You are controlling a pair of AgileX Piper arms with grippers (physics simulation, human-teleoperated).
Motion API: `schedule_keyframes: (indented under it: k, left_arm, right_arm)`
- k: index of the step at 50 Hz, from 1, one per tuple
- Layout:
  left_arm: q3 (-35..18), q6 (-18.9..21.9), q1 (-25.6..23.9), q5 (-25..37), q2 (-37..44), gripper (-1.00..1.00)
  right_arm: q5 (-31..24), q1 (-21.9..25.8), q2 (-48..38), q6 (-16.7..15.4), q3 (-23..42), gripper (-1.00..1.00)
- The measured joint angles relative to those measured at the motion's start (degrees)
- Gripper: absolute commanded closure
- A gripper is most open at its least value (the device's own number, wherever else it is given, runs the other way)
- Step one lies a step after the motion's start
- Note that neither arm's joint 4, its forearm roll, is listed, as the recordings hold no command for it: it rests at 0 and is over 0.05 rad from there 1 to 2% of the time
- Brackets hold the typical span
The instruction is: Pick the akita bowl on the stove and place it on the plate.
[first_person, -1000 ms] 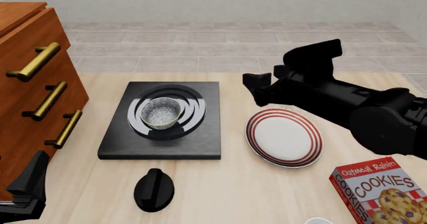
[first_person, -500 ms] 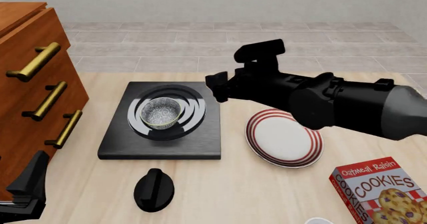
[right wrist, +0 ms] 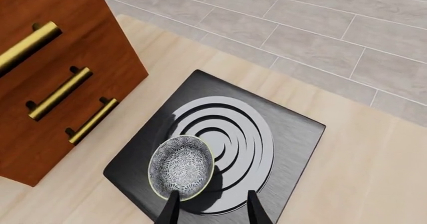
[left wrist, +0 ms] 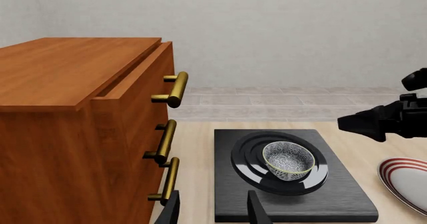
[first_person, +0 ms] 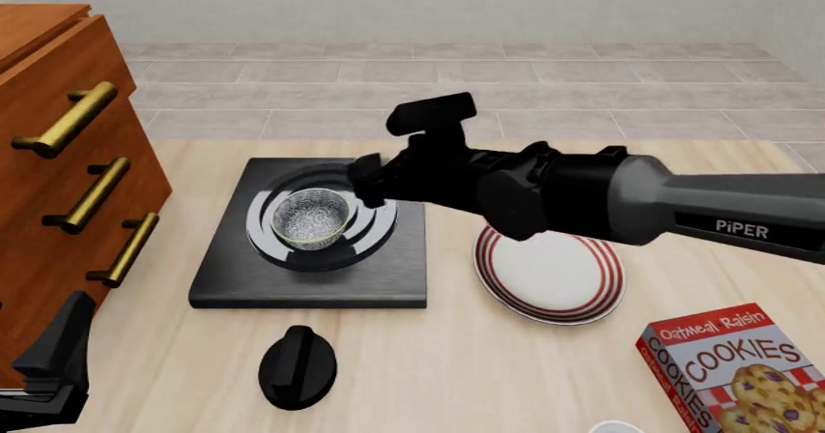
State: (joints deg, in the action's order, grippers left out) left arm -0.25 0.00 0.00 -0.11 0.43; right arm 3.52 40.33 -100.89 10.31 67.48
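The akita bowl point(first_person: 313, 217) point(left wrist: 288, 159) point(right wrist: 181, 166) sits upright on the burner rings of the black stove point(first_person: 386, 274) point(left wrist: 340, 196) point(right wrist: 297, 134). The red-ringed white plate point(first_person: 554, 274) point(left wrist: 403, 176) lies to the stove's right, its far edge hidden under my right arm. My right gripper point(first_person: 366, 180) point(right wrist: 210, 211) point(left wrist: 373, 124) hovers open above the stove, just right of the bowl and apart from it, with nothing between its fingers. Down at the near left corner, my left gripper point(first_person: 49, 375) point(left wrist: 213, 214) is open and holds nothing.
A wooden drawer cabinet point(first_person: 65, 191) point(left wrist: 80, 134) point(right wrist: 47, 74) with brass handles stands at the left. A black round knob point(first_person: 298, 365) lies in front of the stove. A red cookies box point(first_person: 735, 370) sits at the near right, with a small white object point(first_person: 616, 426) beside it.
My right arm has swept left, from above the plate's far side to over the stove beside the bowl. The left arm and the bowl have not moved.
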Motion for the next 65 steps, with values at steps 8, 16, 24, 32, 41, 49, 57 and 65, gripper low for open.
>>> schedule_keyframes:
  k: [8, 16, 24, 32, 41, 49, 57, 65]
  left_arm:
    - [0.0, 0.0, 0.0, 0.0, 0.0, -1.0]
    - [0.0, 0.0, 0.0, 0.0, 0.0, -1.0]
    - [0.0, 0.0, 0.0, 0.0, 0.0, -1.0]
    - [0.0, 0.0, 0.0, 0.0, 0.0, -1.0]
    - [0.0, 0.0, 0.0, 0.0, 0.0, -1.0]
    - [0.0, 0.0, 0.0, 0.0, 0.0, -1.0]
    - [0.0, 0.0, 0.0, 0.0, 0.0, -1.0]
    - [0.0, 0.0, 0.0, 0.0, 0.0, -1.0]
  right_arm:
    - [-1.22, 0.94, -3.92, -0.02, 3.75, -1.0]
    - [-2.29, 1.43, -7.35, -0.13, 6.96, -1.0]
    - [-3.28, 1.6, -10.31, -0.25, 9.76, -1.0]
    - [-3.65, 1.88, -12.88, -0.17, 11.73, -1.0]
    - [-3.01, 2.3, -14.93, 0.07, 12.15, -1.0]
    - [-2.29, 2.4, -16.08, 0.13, 11.79, -1.0]
    - [-1.64, 2.41, -17.21, 0.16, 11.45, -1.0]
    - [-1.3, 2.39, -18.43, 0.22, 11.56, -1.0]
